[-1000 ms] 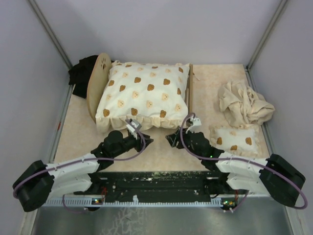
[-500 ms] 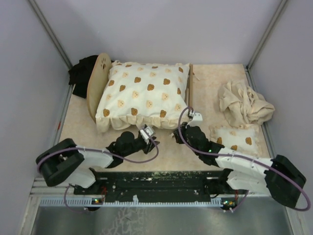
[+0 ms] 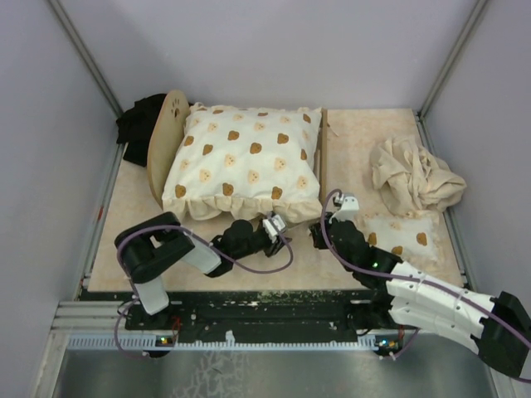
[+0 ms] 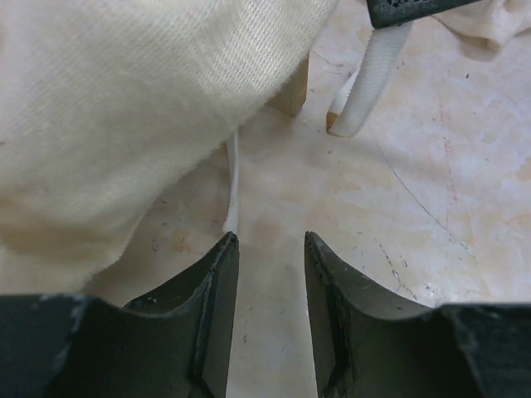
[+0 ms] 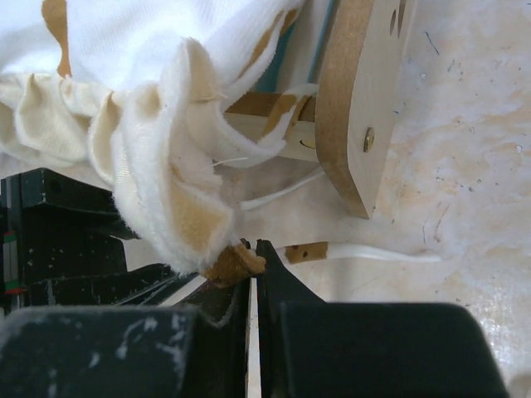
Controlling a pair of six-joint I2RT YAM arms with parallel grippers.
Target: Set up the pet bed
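Both arms had swung rightward along the near edge of the large cushion (image 3: pixel 249 162) over the last second, and the right claw (image 3: pixel 319 232) had gone from parted to closed.

Nearest, by the large cushion's near right corner, the right claw (image 5: pixel 253 257) had its jaws pressed together on a brown-printed strap; how much cloth lay inside could not be made out. Just left of it, under the large cushion's near frill, the left claw (image 3: pixel 285 230) pointed right with its jaws partly apart and only bare table (image 4: pixel 398 215) between its fingers (image 4: pixel 217 286). A white strap (image 4: pixel 369 79) lay on the table beyond them, its far end cut off.

The pet bed (image 3: pixel 168 137) sat beneath the large cushion, mostly hidden: only its rounded headboard at the cushion's left side and the thin edge of its footboard at the cushion's right side showed from above. From the right wrist, the footboard (image 5: pixel 361 108) stood just beyond the closed jaws, apart from them. From the left wrist, one wooden leg (image 4: pixel 292 89) peeked out under the overhanging cloth. The mattress was almost wholly covered.

Right of the large cushion lay a small cushion (image 3: pixel 398 232), partly behind the right arm, and farther back a crumpled beige cloth (image 3: pixel 415 174). A black bundle (image 3: pixel 141 124) behind the headboard was too dark to identify.
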